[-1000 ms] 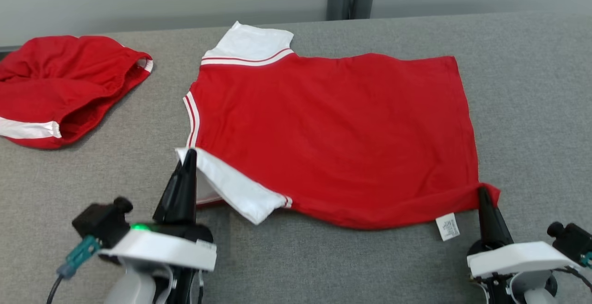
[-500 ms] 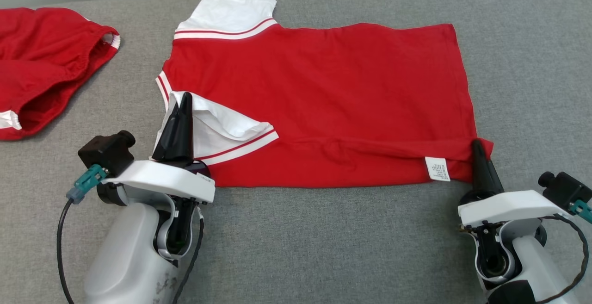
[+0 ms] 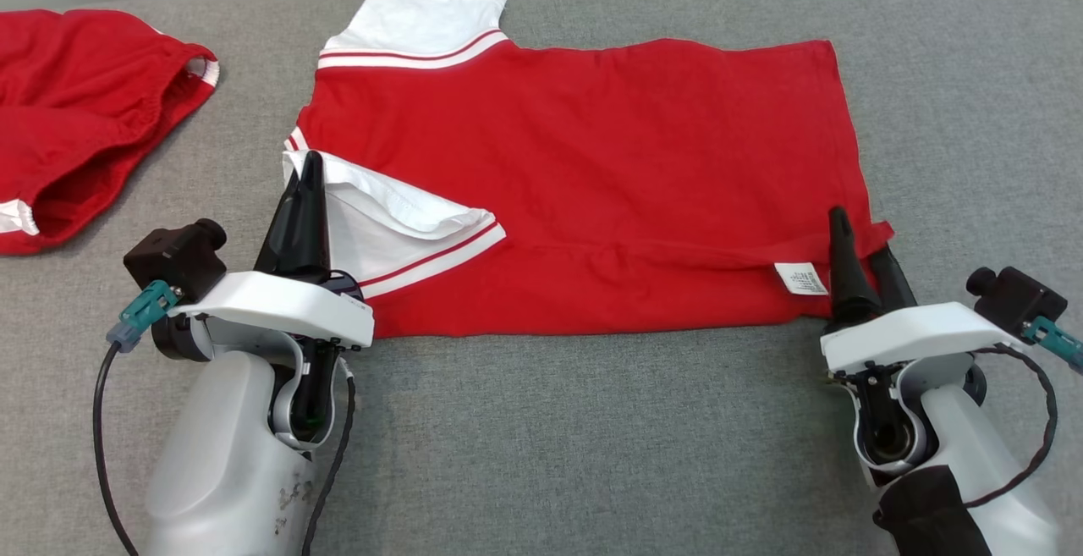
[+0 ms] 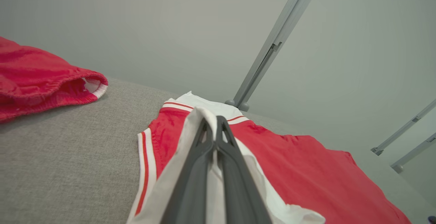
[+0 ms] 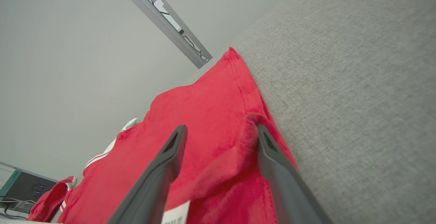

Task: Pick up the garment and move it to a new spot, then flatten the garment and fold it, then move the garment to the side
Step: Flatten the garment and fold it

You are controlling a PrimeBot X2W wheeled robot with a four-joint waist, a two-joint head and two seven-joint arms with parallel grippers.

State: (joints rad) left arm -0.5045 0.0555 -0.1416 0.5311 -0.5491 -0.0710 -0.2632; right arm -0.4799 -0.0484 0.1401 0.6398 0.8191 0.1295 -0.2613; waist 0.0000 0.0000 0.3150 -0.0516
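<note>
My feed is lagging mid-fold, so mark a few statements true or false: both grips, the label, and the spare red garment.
1. The left gripper is shut on the shirt's white sleeve. True.
2. The right gripper is clamped shut on the shirt. False: its fingers stand apart, with the hem corner between them.
3. A white label shows beside the right gripper. True.
4. The other red garment lies on top of the shirt. False: it lies apart from it, at the table's far left.

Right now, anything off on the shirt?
Mildly: on the shirt, the near white sleeve lies crumpled, pinched in the shut left pincer, while the right pincer is open astride the folded hem corner. Care label faces up.
</note>
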